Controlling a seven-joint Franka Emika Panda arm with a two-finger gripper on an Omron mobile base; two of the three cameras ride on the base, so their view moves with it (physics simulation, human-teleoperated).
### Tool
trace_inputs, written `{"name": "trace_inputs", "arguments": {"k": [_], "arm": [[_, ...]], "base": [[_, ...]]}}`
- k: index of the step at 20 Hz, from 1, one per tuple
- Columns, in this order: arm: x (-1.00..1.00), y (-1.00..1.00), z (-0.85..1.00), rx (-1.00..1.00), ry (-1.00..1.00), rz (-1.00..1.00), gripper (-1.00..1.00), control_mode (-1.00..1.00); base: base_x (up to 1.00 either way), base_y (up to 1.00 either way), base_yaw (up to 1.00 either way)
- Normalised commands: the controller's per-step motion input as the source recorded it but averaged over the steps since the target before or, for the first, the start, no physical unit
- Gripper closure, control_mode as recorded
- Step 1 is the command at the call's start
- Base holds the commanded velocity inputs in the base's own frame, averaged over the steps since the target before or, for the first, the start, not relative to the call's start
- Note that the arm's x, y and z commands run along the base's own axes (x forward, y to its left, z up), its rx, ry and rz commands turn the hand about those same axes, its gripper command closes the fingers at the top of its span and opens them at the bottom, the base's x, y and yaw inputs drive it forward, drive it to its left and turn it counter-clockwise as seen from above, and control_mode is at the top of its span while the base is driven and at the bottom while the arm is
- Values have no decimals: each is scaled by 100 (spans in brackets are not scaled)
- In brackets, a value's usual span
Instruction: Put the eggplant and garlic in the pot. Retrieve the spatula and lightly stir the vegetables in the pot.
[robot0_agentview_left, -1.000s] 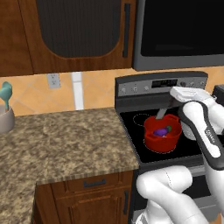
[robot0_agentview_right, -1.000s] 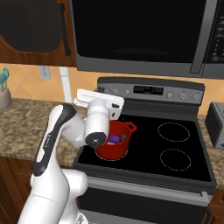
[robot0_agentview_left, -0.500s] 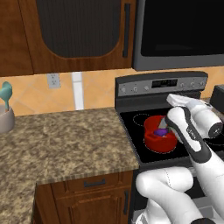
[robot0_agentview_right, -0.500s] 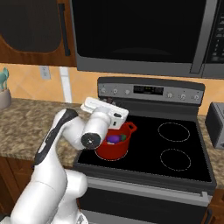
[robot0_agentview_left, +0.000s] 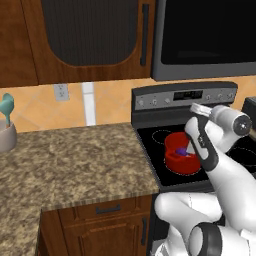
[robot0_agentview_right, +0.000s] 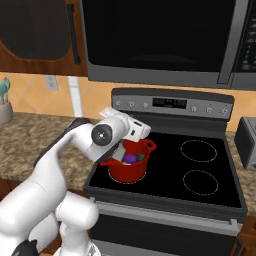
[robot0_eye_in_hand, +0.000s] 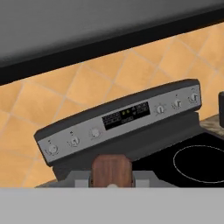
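The red pot (robot0_agentview_right: 130, 172) (robot0_agentview_left: 175, 161) stands on the stove's front left burner. Inside it lies the purple eggplant (robot0_agentview_right: 131, 158) (robot0_agentview_left: 182, 150). The garlic is hidden. My gripper (robot0_eye_in_hand: 111, 178) is shut on the spatula's brown wooden handle (robot0_eye_in_hand: 111, 170), whose rounded end sticks up between the fingers. The white hand (robot0_agentview_right: 134, 131) (robot0_agentview_left: 202, 109) hovers just above the pot's rim and is tilted toward the stove's back panel. A grey piece that looks like the spatula's blade (robot0_agentview_right: 118, 151) slants down into the pot under the hand.
A teal utensil in a beige holder (robot0_agentview_left: 6, 131) (robot0_agentview_right: 4, 102) stands far left on the granite counter (robot0_agentview_left: 75, 160). The stove's control panel (robot0_eye_in_hand: 122, 118) rises behind the pot. Two burners (robot0_agentview_right: 200, 150) lie to the right, beside a grey appliance (robot0_agentview_right: 247, 142). A microwave (robot0_agentview_right: 160, 40) hangs overhead.
The hand has swung a little to the right over the pot and turned at the wrist, keeping the spatula in its grip. The pot has not moved.
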Motion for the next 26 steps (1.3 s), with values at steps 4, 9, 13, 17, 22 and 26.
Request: {"name": "trace_inputs", "arguments": {"k": [4,9,13,17,22,26], "arm": [[-1,-15,-21,0,10,-2,100,-100],[1,0,-32,0,-2,-1,100,-100],[27,0,-29,0,-17,-1,100,-100],[15,-2,-10,0,-12,-1,100,-100],[-7,-19,18,8,6,-7,100,-100],[0,-16,54,14,15,-10,100,-100]], "base": [[0,0,0],[0,0,0],[0,0,0],[0,0,0],[0,0,0],[0,0,0]]}}
